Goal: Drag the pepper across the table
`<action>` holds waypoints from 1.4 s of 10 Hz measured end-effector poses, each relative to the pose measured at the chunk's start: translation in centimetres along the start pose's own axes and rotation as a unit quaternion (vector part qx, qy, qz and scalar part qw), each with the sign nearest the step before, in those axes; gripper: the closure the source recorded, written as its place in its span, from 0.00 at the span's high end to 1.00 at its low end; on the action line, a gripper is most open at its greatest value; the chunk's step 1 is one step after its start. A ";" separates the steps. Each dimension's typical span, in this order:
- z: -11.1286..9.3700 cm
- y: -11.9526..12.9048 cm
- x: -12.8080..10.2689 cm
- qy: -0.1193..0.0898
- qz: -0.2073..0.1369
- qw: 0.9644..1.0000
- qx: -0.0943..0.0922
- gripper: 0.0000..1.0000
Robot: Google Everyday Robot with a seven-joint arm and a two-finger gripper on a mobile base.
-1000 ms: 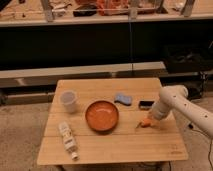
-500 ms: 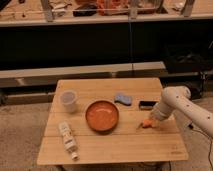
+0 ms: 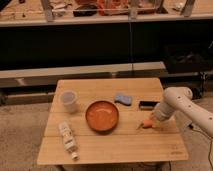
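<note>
Toward the right-hand edge of the worktop [image 3: 115,145], seen from the single camera, the tool [image 3: 155,119] sat low over the planks, closed and apparently pinching the thick end of the pepper [image 3: 146,124], whose slim tip pointed left toward the orange bowl [image 3: 102,102]. Over the preceding second very little had altered: the pepper had crept only a shade to the right, toward the robot's side, and the tool had gone with it, its grip unchanged throughout. That small shift suggested the drag had begun but had barely got under way, with nearly all of the sliding across the worktop yet to come. The vegetable lay on the wood between the bowl and the right edge, near a small black object [image 3: 148,105] and on the camera's side of it. Nothing else had stirred: the blue sponge [image 3: 123,99] lay behind the bowl, the clear cup [image 3: 68,101] stood upright at the left, and the bottle [image 3: 67,140] lay on its side near the front-left corner, all well apart from the pepper. The white arm [image 3: 175,102] reached in from the right of the picture, its upper link sloping up from the lower right to a rounded joint above the worktop's edge, then bending down and left so that the wrist pointed steeply at the surface.
</note>
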 end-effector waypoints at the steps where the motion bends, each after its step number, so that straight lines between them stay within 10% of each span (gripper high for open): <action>1: 0.0 -0.1 0.0 -0.002 0.003 1.000 0.001 0.00; 14: 0.5 -0.3 0.2 -0.014 0.031 0.999 0.000 0.00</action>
